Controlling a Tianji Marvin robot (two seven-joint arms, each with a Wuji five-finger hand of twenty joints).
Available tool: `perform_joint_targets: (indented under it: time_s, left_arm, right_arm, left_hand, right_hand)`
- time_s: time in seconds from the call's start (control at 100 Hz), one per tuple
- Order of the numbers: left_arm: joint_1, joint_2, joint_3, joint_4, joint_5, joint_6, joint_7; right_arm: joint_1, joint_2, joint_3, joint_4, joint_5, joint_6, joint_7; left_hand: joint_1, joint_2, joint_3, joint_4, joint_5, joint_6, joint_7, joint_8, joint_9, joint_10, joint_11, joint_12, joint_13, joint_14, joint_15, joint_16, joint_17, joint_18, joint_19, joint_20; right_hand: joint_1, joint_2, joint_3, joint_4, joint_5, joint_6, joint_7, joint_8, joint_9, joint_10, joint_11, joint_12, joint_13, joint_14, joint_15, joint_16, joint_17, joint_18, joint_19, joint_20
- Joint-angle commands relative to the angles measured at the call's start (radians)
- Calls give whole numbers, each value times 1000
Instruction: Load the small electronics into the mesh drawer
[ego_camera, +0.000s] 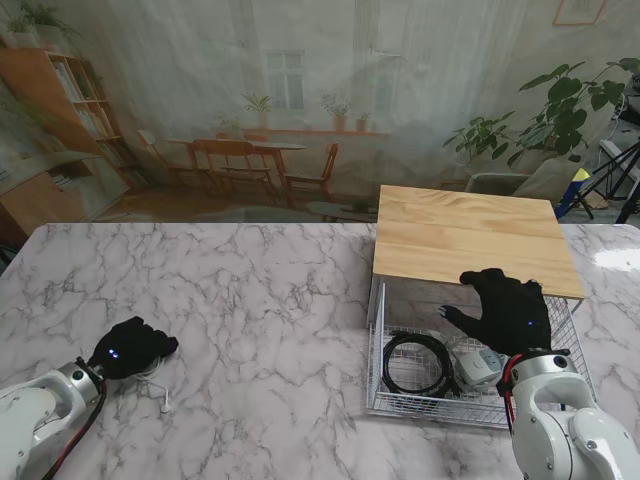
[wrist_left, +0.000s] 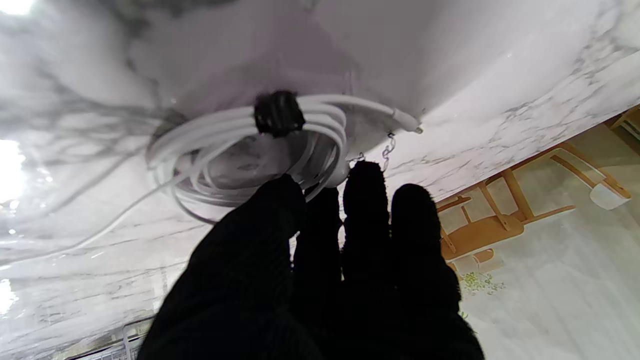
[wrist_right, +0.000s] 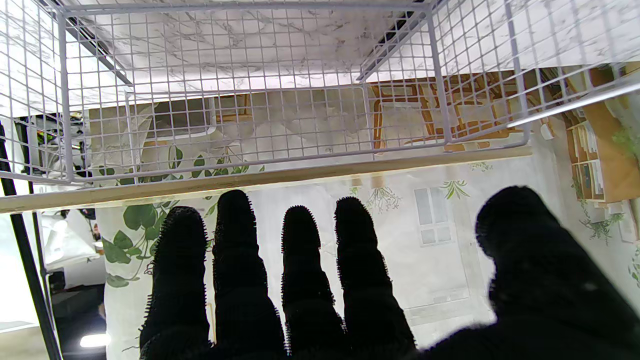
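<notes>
Worktop (ego_camera: 250, 300): white marble with grey veins, carrying everything here.
Wooden top (ego_camera: 470, 235): pale plank panel on the right, far side, covering the rear part of the drawer frame.
Mesh drawer (ego_camera: 378, 345): white wire, pulled out toward me from under the wooden top; its grid also fills the right wrist view (wrist_right: 250, 100).
Right hand (ego_camera: 508, 310): black-gloved, over the drawer's right half, fingers spread and holding nothing (wrist_right: 350, 280).
Left hand (ego_camera: 130, 346): black-gloved, on the worktop's left near side, fingers (wrist_left: 365, 210) curled over the white cable; whether they actually grip it I cannot tell.
Black cable (ego_camera: 418, 363): coiled in the drawer's left half.
Grey-white device (ego_camera: 477, 365): in the drawer, just beside the black cable, near the right wrist.
White cable (wrist_left: 240, 150): coil bound by a dark tie, lying on the worktop under the left hand, well apart from the drawer; a loose end trails toward me (ego_camera: 163, 398).
</notes>
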Motion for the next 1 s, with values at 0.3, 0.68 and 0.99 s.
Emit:
perform_joint_targets:
  time_s: [0.3,0.68,0.99]
  left_arm:
    - [-9,-12,43,67,-31,30,51]
    - [35,-19,-58,-22,-1,-5,133]
    - [41,-24,-94,-48,4,-11,145]
  right_arm:
    - [-10,-5,-1,5,12,8,-14]
    - [-11,-5,9,1,18,-6,-17]
    - [-10,-6,12,0,25,-11,-19]
  left_hand:
    - [-6,-73,-26,4,76,25,158,96,69,-31,105,80,110,66,171,103,87,-26,129,92]
    - [-27,-67,42,-3,75,25,163,135,56,-30,112,124,131,65,187,124,102,-35,159,110]
    - [-23,-67,44,-2,78,29,162,147,57,-30,117,133,134,62,198,129,106,-37,165,113]
  right_hand:
    - [14,40,13,17,-7,-13,16,18,-20,14,-10,8,-20,20,-71,-7,-19,24,-13,-15]
    - [14,40,17,17,-8,-12,17,17,-20,15,-8,8,-21,20,-71,-7,-19,23,-11,-15]
    - [13,41,16,16,-8,-12,18,16,-19,15,-8,8,-21,19,-71,-6,-18,21,-10,-16]
